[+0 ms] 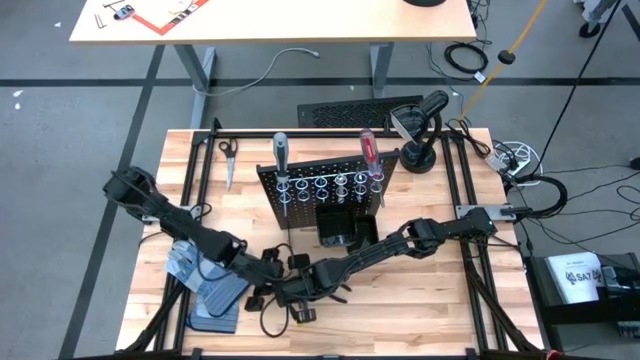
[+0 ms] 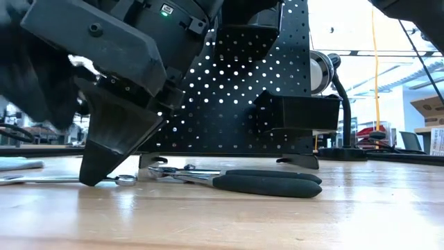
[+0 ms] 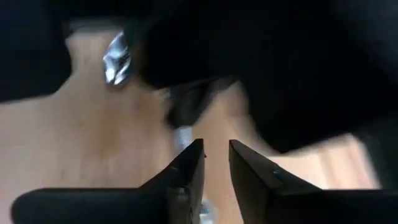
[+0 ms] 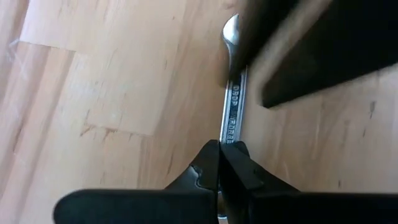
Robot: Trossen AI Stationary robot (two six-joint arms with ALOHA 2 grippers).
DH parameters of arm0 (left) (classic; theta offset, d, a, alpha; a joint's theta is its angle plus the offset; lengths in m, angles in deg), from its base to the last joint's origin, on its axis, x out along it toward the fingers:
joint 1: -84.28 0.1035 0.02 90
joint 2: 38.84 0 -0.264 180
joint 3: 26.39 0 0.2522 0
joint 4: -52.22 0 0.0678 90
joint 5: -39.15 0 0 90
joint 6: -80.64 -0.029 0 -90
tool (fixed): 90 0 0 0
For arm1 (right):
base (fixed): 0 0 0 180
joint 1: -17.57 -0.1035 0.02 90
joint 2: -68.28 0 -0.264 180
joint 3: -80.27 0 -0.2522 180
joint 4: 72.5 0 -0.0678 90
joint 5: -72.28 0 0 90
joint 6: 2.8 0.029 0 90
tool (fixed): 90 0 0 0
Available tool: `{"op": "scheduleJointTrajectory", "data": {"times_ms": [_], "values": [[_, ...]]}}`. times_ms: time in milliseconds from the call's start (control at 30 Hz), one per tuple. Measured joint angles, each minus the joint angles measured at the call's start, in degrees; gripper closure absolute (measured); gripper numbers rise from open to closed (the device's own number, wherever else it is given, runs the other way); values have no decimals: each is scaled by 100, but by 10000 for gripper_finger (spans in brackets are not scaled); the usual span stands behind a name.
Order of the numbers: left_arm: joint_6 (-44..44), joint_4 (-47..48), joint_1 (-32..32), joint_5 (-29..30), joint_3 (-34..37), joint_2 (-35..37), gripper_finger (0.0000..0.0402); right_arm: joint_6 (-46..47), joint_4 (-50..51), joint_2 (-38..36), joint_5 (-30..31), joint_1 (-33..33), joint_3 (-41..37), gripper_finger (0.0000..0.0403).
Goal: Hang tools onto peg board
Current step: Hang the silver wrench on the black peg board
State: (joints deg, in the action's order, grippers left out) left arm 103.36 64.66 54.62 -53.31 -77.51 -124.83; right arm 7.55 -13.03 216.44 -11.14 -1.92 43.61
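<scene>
The right gripper (image 4: pixel 219 163) is clamped on a silver wrench (image 4: pixel 232 102); the left gripper (image 3: pixel 215 163) stands slightly apart.

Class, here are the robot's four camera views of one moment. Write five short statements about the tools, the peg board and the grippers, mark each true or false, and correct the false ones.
1. The red-handled screwdriver hangs on the peg board. True.
2. The pliers hang on the board. False: they lie flat on the table in front of it.
3. The right gripper is shut on a silver wrench lying on the wood. True.
4. The grey-handled screwdriver lies on the table. False: it stands upright in the board's row of rings.
5. The left gripper is wide open. False: its fingers stand only slightly apart.
</scene>
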Motion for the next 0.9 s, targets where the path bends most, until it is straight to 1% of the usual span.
{"op": "scheduleJointTrajectory", "data": {"times_ms": [167,267,367,500,767,900], "values": [[-94,155,-145,92,0,511,290,-25,35,10,140,-28,55,403],[-98,523,-250,187,0,648,284,-36,53,23,214,-53,120,403],[2,974,-315,392,0,640,283,-74,81,35,293,-91,182,403],[121,1326,-321,412,4,639,283,-76,87,37,289,-122,203,402],[138,1372,-335,424,7,618,283,-76,158,5,407,-155,212,402],[94,1289,-398,468,11,432,283,-76,192,-103,543,-192,212,402]]}}
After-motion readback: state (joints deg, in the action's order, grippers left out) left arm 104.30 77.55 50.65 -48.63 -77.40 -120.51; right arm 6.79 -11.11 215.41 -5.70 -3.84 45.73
